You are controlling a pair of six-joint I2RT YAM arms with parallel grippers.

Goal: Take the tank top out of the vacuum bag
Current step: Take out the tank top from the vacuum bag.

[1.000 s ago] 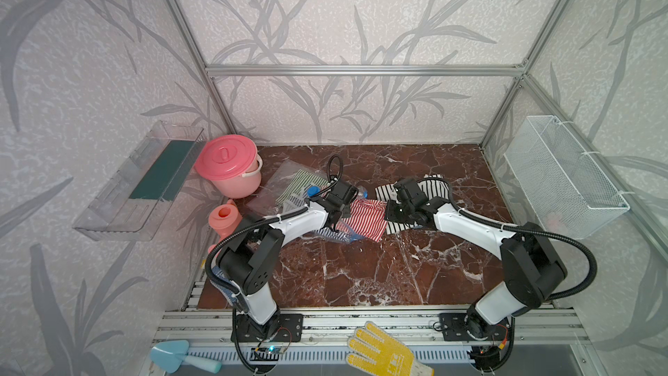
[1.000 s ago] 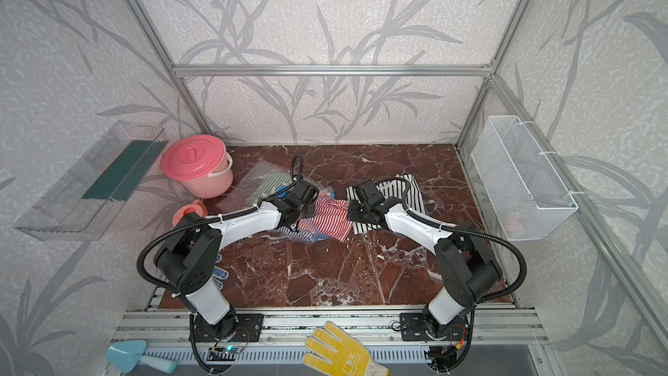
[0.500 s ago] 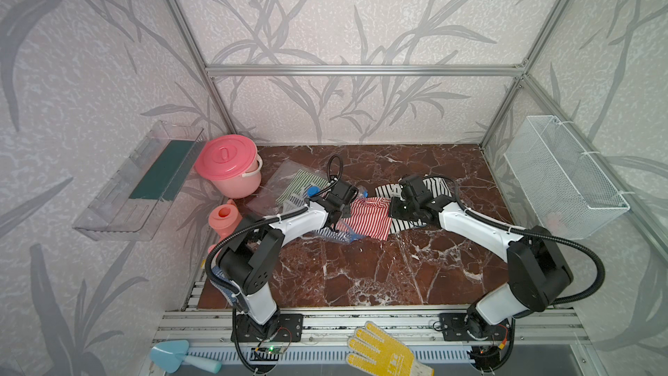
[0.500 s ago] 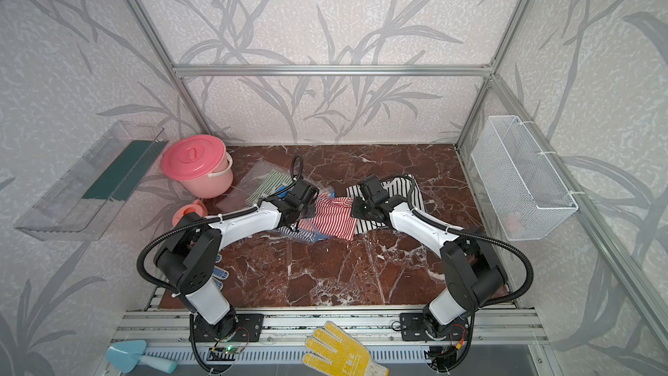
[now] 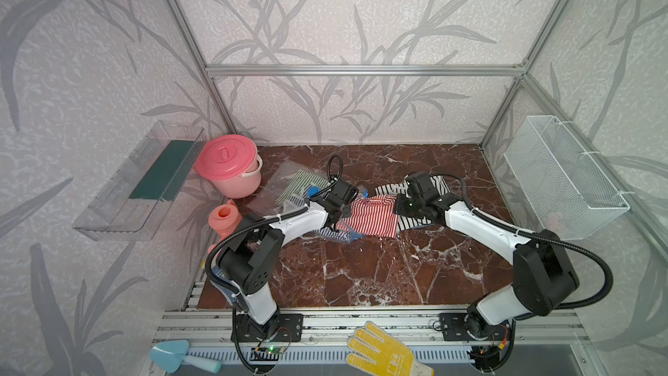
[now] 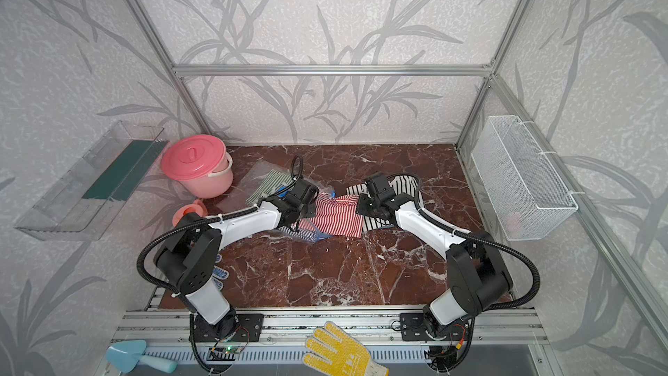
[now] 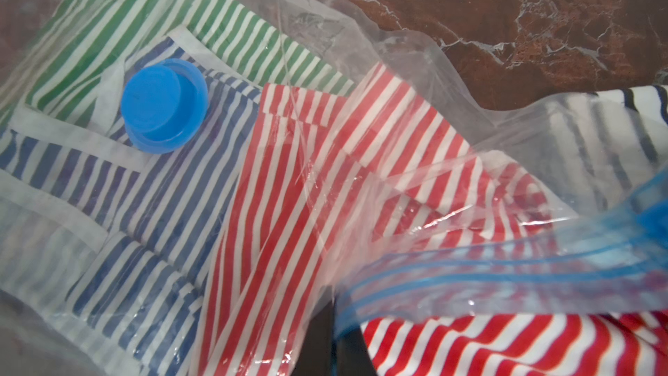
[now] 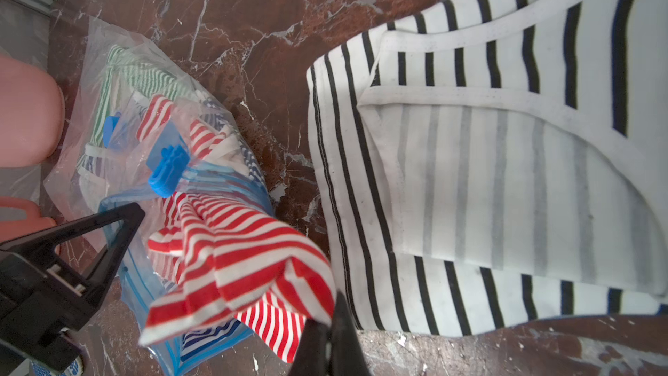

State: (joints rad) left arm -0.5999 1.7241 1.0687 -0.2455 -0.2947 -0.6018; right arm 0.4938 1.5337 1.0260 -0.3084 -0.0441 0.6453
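The clear vacuum bag [image 5: 285, 184] lies left of centre on the marble, and its blue valve cap [image 7: 162, 106] sits over green and blue striped garments inside. My left gripper [image 7: 334, 316] is shut on the bag's blue zip strip [image 7: 506, 273] at the mouth. A red-and-white striped tank top [image 5: 370, 215] hangs partly out of that mouth. My right gripper [image 8: 330, 316] is shut on its bunched edge [image 8: 253, 255], just right of the bag. In both top views the two grippers [image 5: 334, 224] [image 6: 359, 207] face each other across the red top.
A black-and-white striped tank top [image 8: 506, 175] lies flat under the right wrist. At the left stand a pink lidded bucket [image 5: 227, 164], a pink cup [image 5: 224, 217] and a clear wall shelf [image 5: 137, 182]. A wire basket [image 5: 564, 175] hangs on the right. A yellow glove [image 5: 383, 352] lies on the front rail.
My right gripper has moved to the right with the red striped tank top, drawing more of it out of the bag. The left gripper has stayed put on the bag's edge.
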